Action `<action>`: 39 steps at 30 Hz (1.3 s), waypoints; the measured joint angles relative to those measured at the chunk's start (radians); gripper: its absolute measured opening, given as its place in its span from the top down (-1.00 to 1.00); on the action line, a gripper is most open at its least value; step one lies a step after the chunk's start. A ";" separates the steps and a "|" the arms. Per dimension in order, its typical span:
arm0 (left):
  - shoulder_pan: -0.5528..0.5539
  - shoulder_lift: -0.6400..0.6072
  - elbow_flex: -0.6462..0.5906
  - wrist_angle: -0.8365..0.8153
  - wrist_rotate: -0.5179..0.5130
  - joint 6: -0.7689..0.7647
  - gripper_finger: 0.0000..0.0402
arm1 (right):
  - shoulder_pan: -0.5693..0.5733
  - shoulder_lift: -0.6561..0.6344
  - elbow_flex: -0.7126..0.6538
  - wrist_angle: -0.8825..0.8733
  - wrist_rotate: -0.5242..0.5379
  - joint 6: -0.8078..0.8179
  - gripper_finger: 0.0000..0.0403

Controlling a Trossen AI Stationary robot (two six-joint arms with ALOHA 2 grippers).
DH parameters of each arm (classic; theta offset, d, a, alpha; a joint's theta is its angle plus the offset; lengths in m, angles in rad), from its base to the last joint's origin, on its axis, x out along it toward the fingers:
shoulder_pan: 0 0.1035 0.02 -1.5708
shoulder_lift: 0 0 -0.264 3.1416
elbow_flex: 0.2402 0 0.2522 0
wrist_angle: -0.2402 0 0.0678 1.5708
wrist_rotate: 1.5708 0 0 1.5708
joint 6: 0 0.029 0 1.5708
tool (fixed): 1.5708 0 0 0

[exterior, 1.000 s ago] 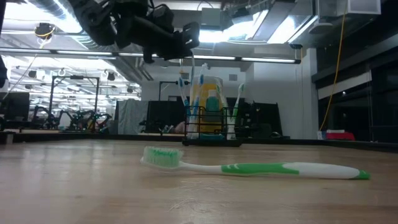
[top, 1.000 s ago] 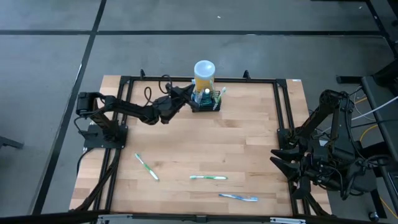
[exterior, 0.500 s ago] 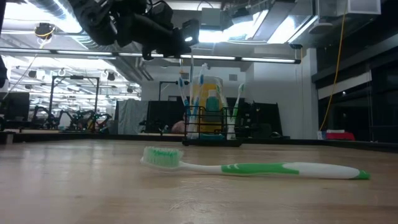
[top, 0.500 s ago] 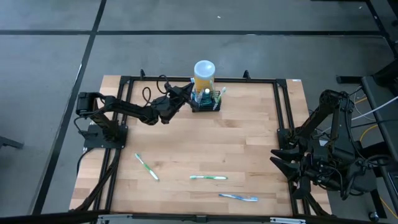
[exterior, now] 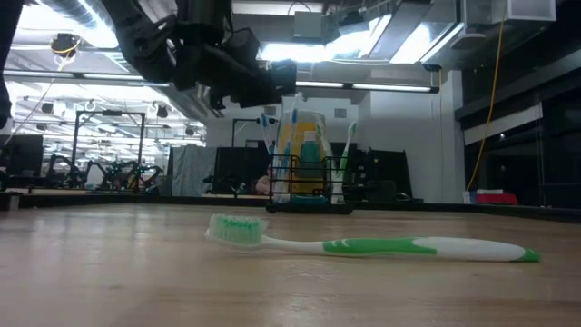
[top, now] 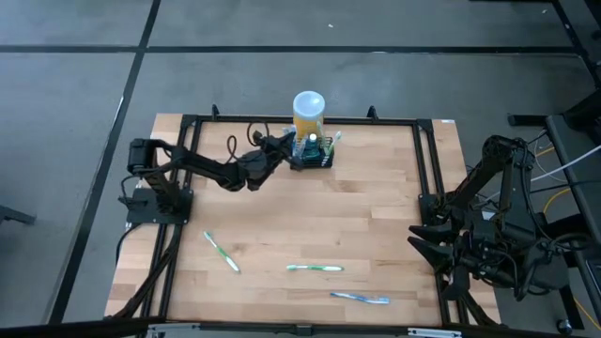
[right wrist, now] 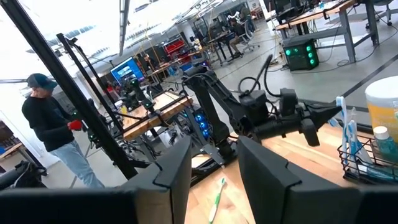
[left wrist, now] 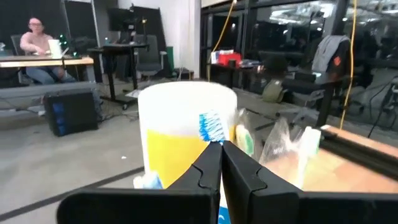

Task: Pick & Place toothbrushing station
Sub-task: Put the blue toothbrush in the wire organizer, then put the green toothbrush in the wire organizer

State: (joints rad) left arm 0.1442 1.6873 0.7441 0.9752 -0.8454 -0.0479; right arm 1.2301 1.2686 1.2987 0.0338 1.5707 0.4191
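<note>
Currently the left gripper [top: 285, 143] is hovering just beside the toothbrushing station [top: 313, 154] at the table's [top: 376, 216] far edge, fingers pressed together and holding a toothbrush with blue bristles. Risk: with closed jaws the held toothbrush could nudge the mesh holder or the upright toothbrushes [exterior: 352, 145] while being lowered in, possibly tipping it against the yellow cylinder [top: 308, 115] (standing directly behind). The left arm is raised, extended across the table. The right gripper [right wrist: 214, 165] is waiting off the table's right edge, jaws partly spread.

Pale, matt wooden table [top: 310, 225]; black wire-mesh toothbrushing station [top: 313, 155]; glossy plastic toothbrush [exterior: 363, 243].
</note>
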 joint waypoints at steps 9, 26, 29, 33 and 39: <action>-0.020 0.076 0.000 0.043 -0.054 -0.044 0.99 | 0.000 0.000 0.000 0.000 0.000 0.011 0.35; -0.061 0.130 0.000 0.125 -0.084 0.216 0.62 | 0.000 0.000 0.000 -0.002 0.000 -0.052 0.36; -0.072 0.130 0.000 0.104 -0.118 0.206 0.53 | 0.000 0.000 0.000 -0.002 0.000 -0.056 0.36; -0.106 0.111 -0.001 0.157 -0.209 0.295 0.45 | 0.000 0.000 0.000 -0.002 -0.001 -0.052 0.37; -0.177 -0.081 -0.001 0.192 -0.270 0.551 0.43 | -0.040 0.000 0.000 -0.038 -0.102 -0.061 0.37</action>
State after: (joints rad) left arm -0.0329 1.6065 0.7433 1.1667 -1.1156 0.5033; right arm 1.1896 1.2682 1.2987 -0.0044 1.4689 0.3576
